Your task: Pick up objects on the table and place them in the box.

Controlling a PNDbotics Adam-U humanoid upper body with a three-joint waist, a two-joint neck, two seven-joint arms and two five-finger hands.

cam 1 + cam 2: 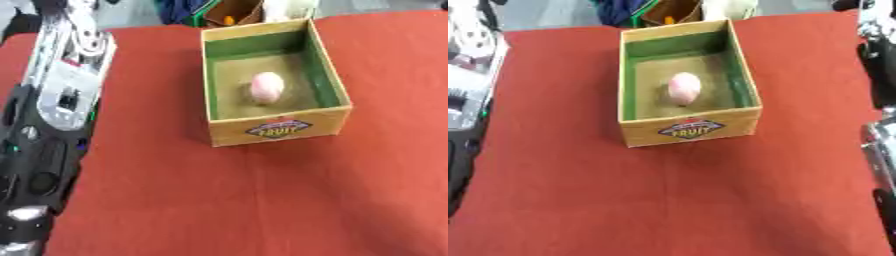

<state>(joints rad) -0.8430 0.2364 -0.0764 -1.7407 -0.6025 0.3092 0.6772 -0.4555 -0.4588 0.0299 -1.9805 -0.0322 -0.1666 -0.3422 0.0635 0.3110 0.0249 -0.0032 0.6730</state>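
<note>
A pink egg [268, 86] is lying inside the box [278, 129] on the red table [227, 200]. The left arm [61, 95] is showing along the left edge. Only the right eye view is catching the right arm [878, 65]. Neither hand's fingers can be made out.

Red tablecloth [262, 200], tan box [278, 131] lined green, pale pink object [267, 86] inside

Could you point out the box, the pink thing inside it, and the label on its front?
Box [331, 67], left eye view, right wall's green inside.
Pink egg-shaped object [267, 86], left eye view, its middle.
Label [686, 128], right eye view, centre of the sticker.
</note>
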